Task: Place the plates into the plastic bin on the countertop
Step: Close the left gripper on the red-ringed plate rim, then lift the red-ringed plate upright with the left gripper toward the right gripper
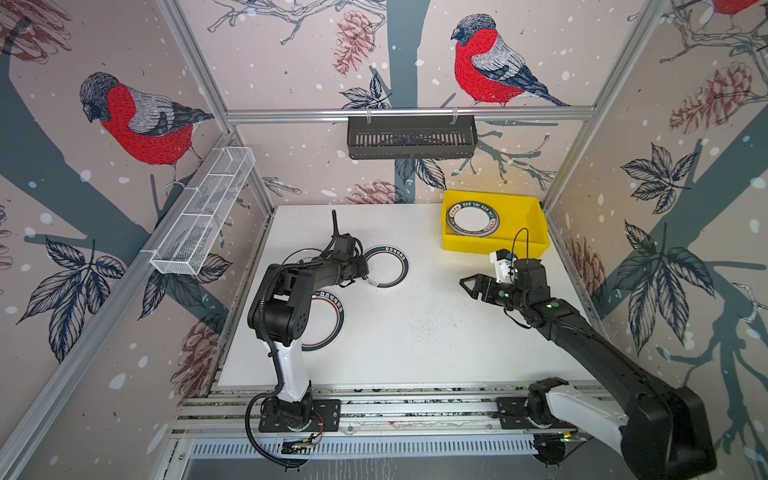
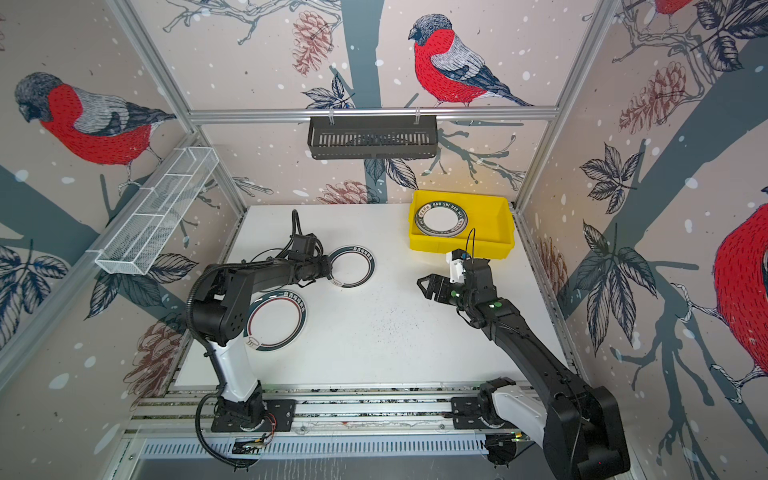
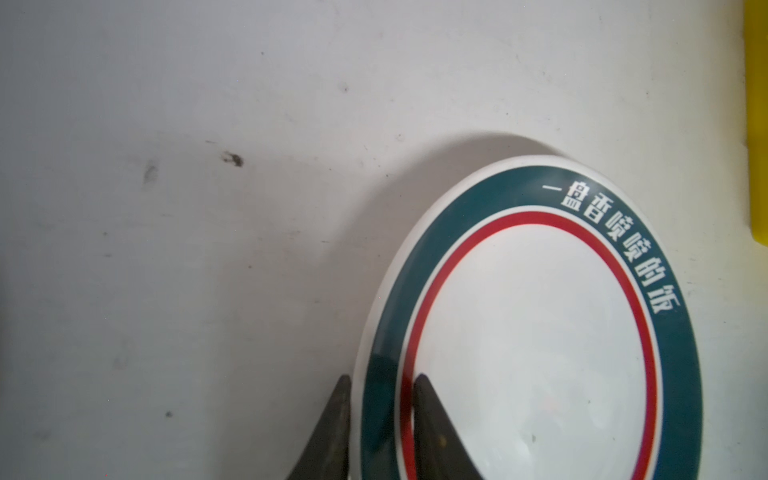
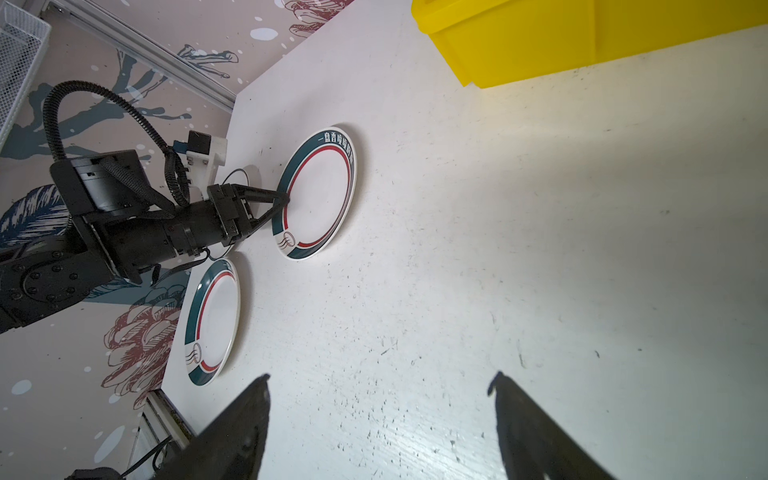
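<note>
The left jaws straddle a plate [image 3: 540, 353] at its rim, pinch unclear; the right jaws hang spread

Your left gripper [image 1: 365, 270] is sitting at the left rim of the middle plate [image 1: 390, 286], its jaws straddling it. Your right gripper [image 1: 466, 289] is hovering, jaws spread, over the countertop [image 1: 415, 332]. Another plate [image 1: 332, 332] is lying under the left arm, and a third plate [image 1: 473, 220] is resting in the yellow bin [image 1: 534, 218].

I see walls [image 1: 291, 62] papered with red-breasted birds [image 1: 486, 62] and pine cones [image 1: 353, 41]; a black basket [image 1: 411, 137] hangs on the back rail [image 1: 291, 115], a mesh tray [image 1: 203, 212] left.
</note>
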Robot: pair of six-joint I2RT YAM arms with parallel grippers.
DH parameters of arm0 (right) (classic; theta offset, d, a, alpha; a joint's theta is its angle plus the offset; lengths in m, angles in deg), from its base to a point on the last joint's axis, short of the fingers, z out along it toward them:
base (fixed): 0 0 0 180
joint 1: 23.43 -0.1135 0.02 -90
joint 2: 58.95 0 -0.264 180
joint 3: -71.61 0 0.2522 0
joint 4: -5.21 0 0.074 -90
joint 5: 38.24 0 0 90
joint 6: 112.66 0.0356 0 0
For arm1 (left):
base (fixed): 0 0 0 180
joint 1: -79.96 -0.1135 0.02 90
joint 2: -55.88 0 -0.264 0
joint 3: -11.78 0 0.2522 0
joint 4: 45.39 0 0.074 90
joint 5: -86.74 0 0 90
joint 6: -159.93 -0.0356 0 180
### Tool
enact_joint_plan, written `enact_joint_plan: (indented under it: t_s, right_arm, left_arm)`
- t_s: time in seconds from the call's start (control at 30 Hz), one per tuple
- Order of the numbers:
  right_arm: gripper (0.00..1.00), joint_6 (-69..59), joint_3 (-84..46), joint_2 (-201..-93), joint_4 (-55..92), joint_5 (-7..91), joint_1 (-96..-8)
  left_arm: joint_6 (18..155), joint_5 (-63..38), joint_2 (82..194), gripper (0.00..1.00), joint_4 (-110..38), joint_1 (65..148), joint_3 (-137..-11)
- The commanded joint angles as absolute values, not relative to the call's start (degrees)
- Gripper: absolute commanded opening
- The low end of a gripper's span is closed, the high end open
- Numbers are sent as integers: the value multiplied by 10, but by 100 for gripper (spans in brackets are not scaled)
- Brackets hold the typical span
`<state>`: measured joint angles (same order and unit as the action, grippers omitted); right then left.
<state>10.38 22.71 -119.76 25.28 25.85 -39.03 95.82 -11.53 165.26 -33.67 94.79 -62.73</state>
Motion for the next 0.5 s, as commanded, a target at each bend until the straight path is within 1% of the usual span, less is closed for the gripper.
enact_joint_plan:
  t_s: [0.0, 0.03, 0.07, 0.13, 0.47]
  right_arm:
    - [84, 108, 232, -1197, 235, 252, -389]
    - [84, 109, 233, -1197, 234, 251, -389]
    - [84, 110, 234, -1197, 231, 249, -389]
    - [85, 111, 237, -1198, 227, 250, -389]
    - [86, 132, 262, -1200, 198, 233, -387]
  left_arm:
    - [972, -150, 1646, 20, -328, 952, -625]
    - [975, -157, 1644, 16, -331, 952, -624]
    - [978, -171, 1642, 9, -334, 953, -624]
    - [986, -196, 1639, 0, -341, 956, -624]
    - [1042, -283, 1595, 0, -397, 984, -609]
